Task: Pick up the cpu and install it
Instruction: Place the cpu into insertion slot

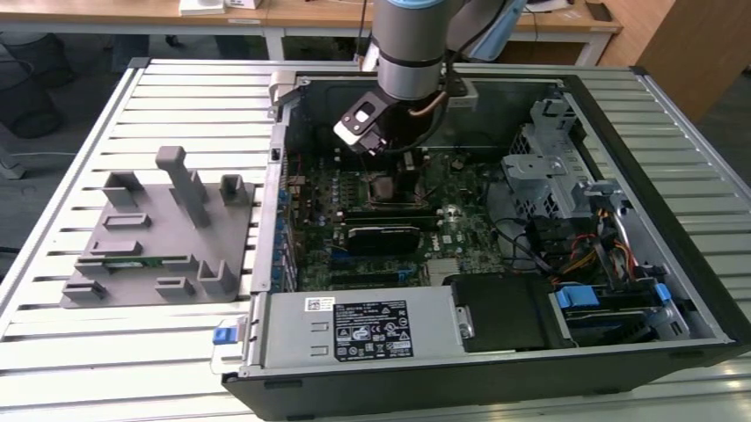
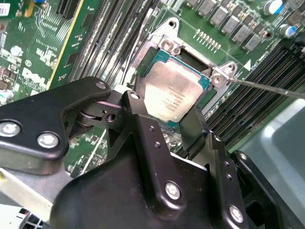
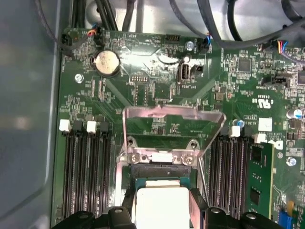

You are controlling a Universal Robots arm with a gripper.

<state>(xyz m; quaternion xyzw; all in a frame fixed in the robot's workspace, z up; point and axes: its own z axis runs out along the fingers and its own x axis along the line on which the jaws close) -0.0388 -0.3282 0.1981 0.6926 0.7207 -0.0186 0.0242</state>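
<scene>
The cpu (image 2: 172, 90) is a flat silvery square with a teal-green edge. It lies at the black socket (image 3: 162, 172) on the green motherboard (image 1: 458, 233) inside the open computer case. My gripper (image 2: 164, 121) reaches down over the socket, and its black fingers (image 3: 196, 210) press against two opposite edges of the cpu (image 3: 162, 205). The socket's metal load plate (image 3: 171, 119) stands swung up behind it. In the exterior view the gripper (image 1: 399, 171) hangs just above the socket area.
Black memory slots (image 3: 81, 176) flank the socket, and a green memory stick (image 3: 259, 183) sits in one. A thin metal lever (image 2: 267, 88) sticks out beside the socket. A grey fixture (image 1: 153, 237) lies outside the case at the exterior view's left. A drive cage (image 1: 551, 167) and cables (image 1: 586, 255) fill the case's other side.
</scene>
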